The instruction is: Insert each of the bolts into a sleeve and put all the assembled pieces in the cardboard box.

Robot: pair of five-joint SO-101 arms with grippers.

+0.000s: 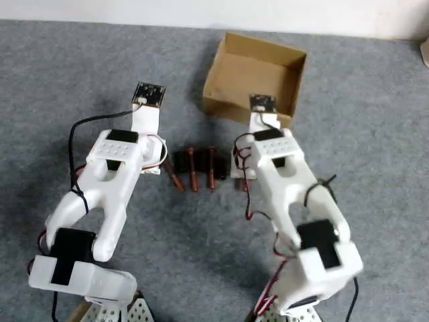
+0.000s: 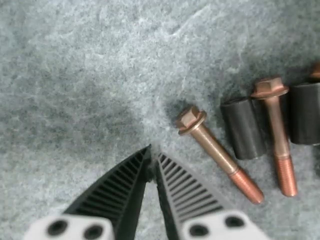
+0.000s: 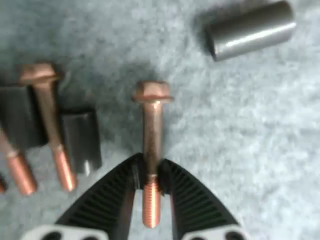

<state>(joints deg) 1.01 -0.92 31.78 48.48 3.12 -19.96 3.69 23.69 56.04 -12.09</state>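
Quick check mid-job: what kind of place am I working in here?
Likely a small robot test bench, not a factory line: a grey felt-like mat as work surface, two white desktop arms side by side, and loose copper bolts, black sleeves and a cardboard box laid out.

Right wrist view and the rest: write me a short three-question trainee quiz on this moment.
1. True or false: an assembled piece already lies in the cardboard box.
2. Multiple choice: the left gripper is A) shut on a sleeve, B) shut on a bolt, C) shut on nothing.
3. Fill in: the right gripper is over a bolt's ___, not the head.

Key: 1 false; 2 C; 3 shank.
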